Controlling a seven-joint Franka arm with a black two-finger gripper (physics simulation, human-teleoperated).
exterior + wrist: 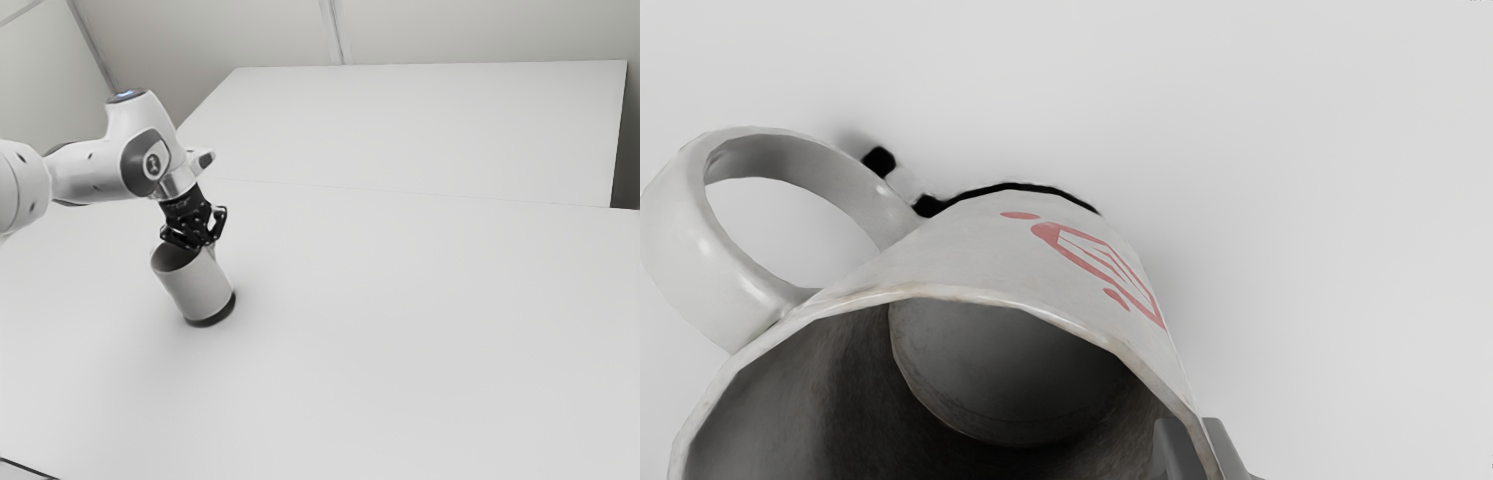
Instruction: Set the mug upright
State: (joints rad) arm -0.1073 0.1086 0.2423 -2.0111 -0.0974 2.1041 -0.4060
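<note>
Mug (196,288), one, tilted, with one handle (680,230), one gripper (208,247) clenched on its rim (966,295)

Loads of room over the white tabletop (430,330) on the mug's (195,287) exterior-view right, but its handle (681,247) juts out tbh.

Bright, soft light covers the table (420,350); at the exterior view's left, the mug (195,285) is dark inside; in the wrist view its handle (680,233) glints.
</note>
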